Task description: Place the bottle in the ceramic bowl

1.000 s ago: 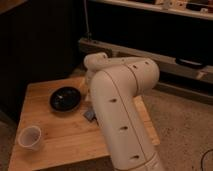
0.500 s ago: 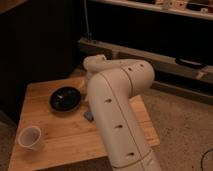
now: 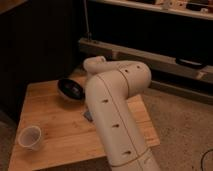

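The ceramic bowl (image 3: 69, 89), black, glossy and shallow, is tipped up steeply over the wooden table (image 3: 55, 117) at its far middle, right against the left side of my arm. My white arm (image 3: 116, 107) fills the middle of the view and reaches over the table's far side. My gripper is hidden behind the arm's bulk, past the joint near the bowl. The bottle is not in view.
A translucent plastic cup (image 3: 29, 136) stands at the table's front left. A small blue-grey block (image 3: 88, 116) peeks out beside the arm. A dark shelf unit (image 3: 150, 45) runs behind the table. Speckled floor lies to the right.
The arm has shifted only slightly and its edge now stands closer to the bowl. The cup has not moved.
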Robot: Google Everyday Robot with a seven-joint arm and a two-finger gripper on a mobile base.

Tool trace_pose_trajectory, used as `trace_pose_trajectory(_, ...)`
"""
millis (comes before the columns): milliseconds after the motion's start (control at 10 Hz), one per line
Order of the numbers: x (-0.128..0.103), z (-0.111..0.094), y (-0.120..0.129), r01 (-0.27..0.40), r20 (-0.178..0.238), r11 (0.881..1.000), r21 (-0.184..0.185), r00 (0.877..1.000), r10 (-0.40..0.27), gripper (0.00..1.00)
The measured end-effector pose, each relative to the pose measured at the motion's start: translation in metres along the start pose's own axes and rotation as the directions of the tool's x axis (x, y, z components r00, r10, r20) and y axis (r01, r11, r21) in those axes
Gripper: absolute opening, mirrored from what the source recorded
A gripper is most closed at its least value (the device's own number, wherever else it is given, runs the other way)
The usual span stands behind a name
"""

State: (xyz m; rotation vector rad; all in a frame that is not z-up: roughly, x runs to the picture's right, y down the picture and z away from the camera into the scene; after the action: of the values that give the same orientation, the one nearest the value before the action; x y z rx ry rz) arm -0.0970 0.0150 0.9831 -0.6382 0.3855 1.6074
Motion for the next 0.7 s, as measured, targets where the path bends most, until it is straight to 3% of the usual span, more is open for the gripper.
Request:
trace_pose_trajectory(200, -0.001, -0.003, -0.004, -0.006, 0.006, 1.0, 0.005, 1.0, 0.006, 0.04)
trace_pose_trajectory(300, 0.0, -0.004, -0.005, -0.01, 0.007, 1.0, 0.009, 1.0, 0.01, 0.0)
trace_pose_trajectory(700, 0.002, -0.015, -0.012, -0.006, 0.017, 1.0, 0.014, 1.0, 0.006, 0.0)
